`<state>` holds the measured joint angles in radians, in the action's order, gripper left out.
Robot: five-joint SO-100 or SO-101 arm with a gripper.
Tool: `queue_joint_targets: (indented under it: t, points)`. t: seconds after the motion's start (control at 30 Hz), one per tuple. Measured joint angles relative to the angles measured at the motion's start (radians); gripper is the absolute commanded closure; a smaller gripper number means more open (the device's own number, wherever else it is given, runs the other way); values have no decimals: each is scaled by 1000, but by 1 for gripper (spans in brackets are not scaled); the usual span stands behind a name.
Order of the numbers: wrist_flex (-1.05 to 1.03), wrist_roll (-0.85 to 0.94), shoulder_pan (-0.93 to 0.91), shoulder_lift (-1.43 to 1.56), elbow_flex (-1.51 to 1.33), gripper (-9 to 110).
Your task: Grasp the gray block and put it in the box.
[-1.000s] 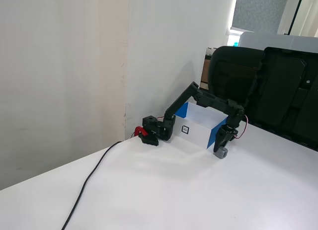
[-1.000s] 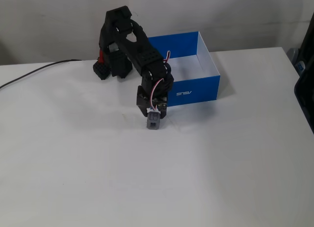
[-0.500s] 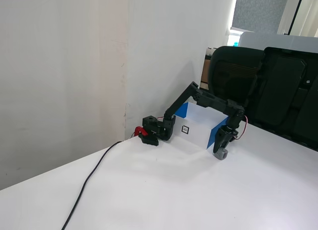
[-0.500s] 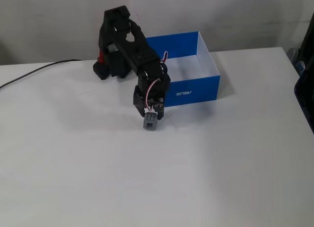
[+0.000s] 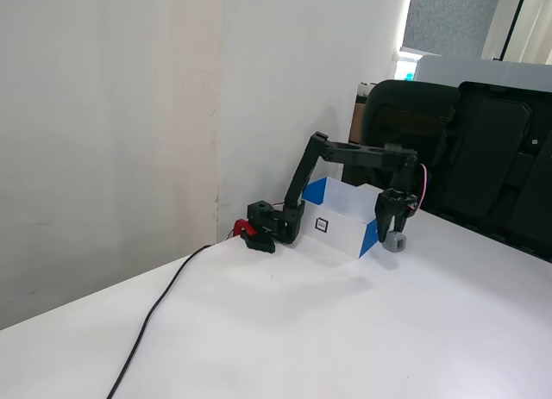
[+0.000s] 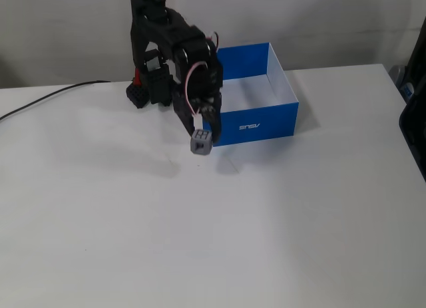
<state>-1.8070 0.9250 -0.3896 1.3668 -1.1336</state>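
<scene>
One second is enough for a clear change: the gray block (image 6: 201, 143), which sat at table level under the gripper (image 6: 202, 139) a moment back, now hangs clear of the white table (image 6: 266, 241) — in both fixed views a gap and a separate shadow show below it. The fingers are closed on the block, pinching it at their tips, and the arm has risen and folded back toward its base. That suggests the grasp is done and the carry is under way; the block is not yet over the box (image 6: 283, 82) but hangs just outside its blue front wall, near the left corner in a fixed view, so it likely needs more height and a swing over the rim before release. As for writing, the blue front wall carries a small white logo that seems to read ASUS, though it is too small to be sure, and the white side in a fixed view (image 5: 345, 218) bears a small black square label whose content cannot be made out.
</scene>
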Motion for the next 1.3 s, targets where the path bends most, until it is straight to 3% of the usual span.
queue_joint_targets:
  t: [0.43,1.3]
  points:
    - [-31,-63,-84,232,0,101]
    - [-34,-190,-634,460,-304,101]
